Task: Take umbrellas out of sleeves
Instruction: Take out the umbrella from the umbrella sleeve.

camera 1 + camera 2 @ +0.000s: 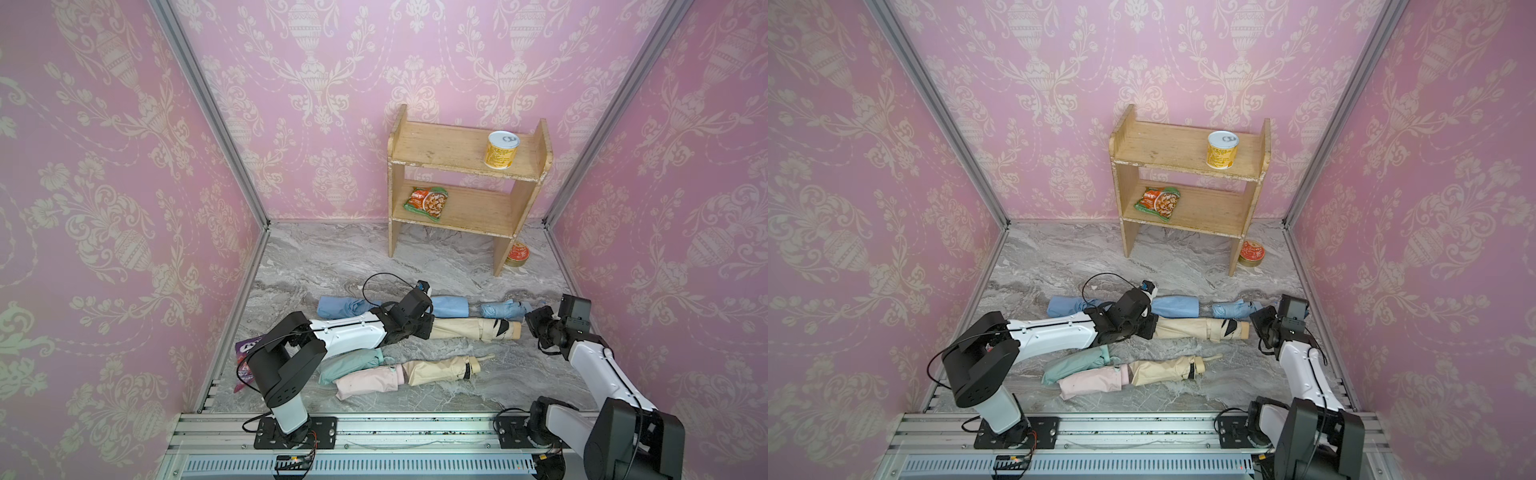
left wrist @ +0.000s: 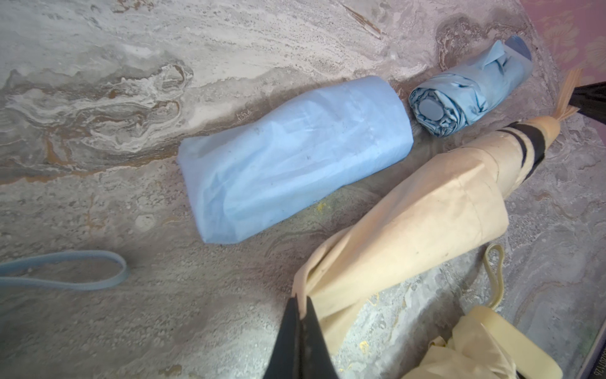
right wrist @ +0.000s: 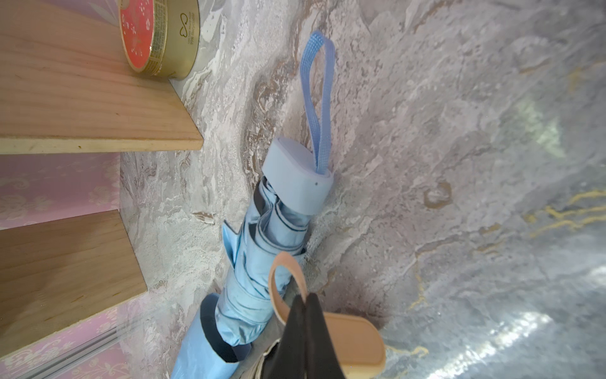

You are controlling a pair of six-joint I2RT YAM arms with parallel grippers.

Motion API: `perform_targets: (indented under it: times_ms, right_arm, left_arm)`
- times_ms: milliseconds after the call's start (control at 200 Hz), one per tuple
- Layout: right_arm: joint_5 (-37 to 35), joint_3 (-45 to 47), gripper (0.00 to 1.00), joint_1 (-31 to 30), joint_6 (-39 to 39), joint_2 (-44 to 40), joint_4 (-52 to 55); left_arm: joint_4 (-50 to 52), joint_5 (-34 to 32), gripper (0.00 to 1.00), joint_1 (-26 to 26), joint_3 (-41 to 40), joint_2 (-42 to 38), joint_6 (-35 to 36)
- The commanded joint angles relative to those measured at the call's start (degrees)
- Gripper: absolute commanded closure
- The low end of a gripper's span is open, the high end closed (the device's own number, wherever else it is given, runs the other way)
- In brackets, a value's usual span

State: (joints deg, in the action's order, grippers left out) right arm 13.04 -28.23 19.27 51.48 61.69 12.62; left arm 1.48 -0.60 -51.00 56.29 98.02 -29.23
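Umbrella (image 2: 505,144), cream with black band, protrudes from wrinkled cream sleeve (image 2: 410,223).

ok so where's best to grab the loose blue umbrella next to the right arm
Probably the handle: a firm, stubby block at the end nearest the right gripper, while the rest of the umbrella is loose pleats. It lies flat on the table, so come down from above, jaws closing across its width. Its loop trails free beyond it.

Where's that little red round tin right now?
In both top views the red tin sits on the marble floor beside the right leg of the wooden shelf, near the back right corner.
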Motion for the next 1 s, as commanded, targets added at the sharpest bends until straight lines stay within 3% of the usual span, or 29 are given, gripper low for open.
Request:
perform_targets:
  times_ms: [0, 560, 841, 996]
  right_arm:
    - [-2.53, -2.98, 1.00, 0.93, -3.92, -0.50, 2.11]
    - [-3.76, -5.03, 1.00, 4.96, -6.14, 2.47, 2.20]
    - [-3.02, -4.91, 1.00, 7.19, -5.43, 3.55, 0.81]
    - [-1.10, -4.64, 0.72, 7.51, -4.91, 4.31, -0.36]
  left_arm:
    - [1.82, -2.11, 1.00, 0.64, -1.21, -2.28, 1.64]
    - [2.26, -2.52, 0.97, 1.34, -1.41, -2.77, 2.68]
    - [2.05, -1.99, 0.87, 1.44, -1.49, -3.10, 2.79]
    - [1.86, -1.98, 0.66, 1.52, -2.23, -4.53, 2.69]
